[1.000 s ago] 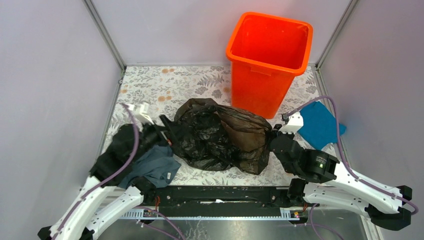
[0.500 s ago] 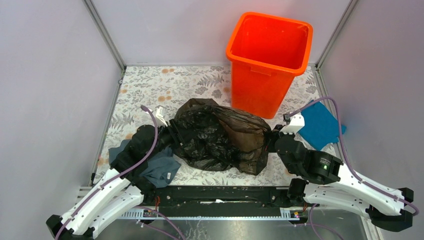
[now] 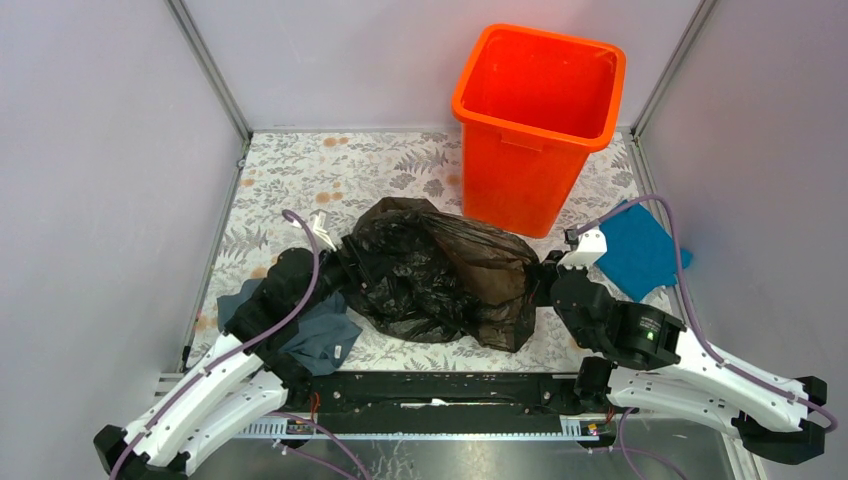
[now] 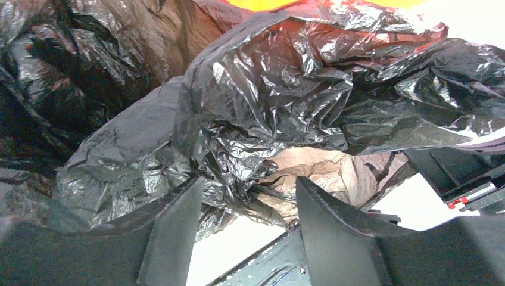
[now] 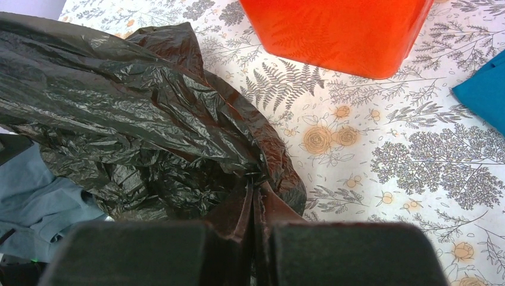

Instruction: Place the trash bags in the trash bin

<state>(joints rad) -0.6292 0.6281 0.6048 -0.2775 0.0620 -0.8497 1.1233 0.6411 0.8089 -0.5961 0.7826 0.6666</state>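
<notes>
The black trash bag [image 3: 440,275] lies crumpled on the floral mat in front of the orange trash bin [image 3: 540,110], which stands upright and empty at the back right. My left gripper [image 3: 338,266] is at the bag's left edge. In the left wrist view it [image 4: 249,182] is open, with crinkled film [image 4: 268,119] bunched just at and between the fingertips. My right gripper [image 3: 546,272] is at the bag's right edge. In the right wrist view it [image 5: 255,199] is shut on a brownish fold of the bag [image 5: 149,119], with the bin's base [image 5: 333,30] behind.
A grey-blue cloth [image 3: 315,335] lies under my left arm, also showing in the right wrist view [image 5: 36,202]. A bright blue cloth [image 3: 635,250] lies right of the bin. Grey walls enclose the mat on three sides, and a black rail [image 3: 440,390] runs along the near edge.
My left arm has swung right and forward until its open jaws reach the bag's left edge. The right gripper stays pinched on the bag, shifted slightly. The bag's left side has hardly changed.
</notes>
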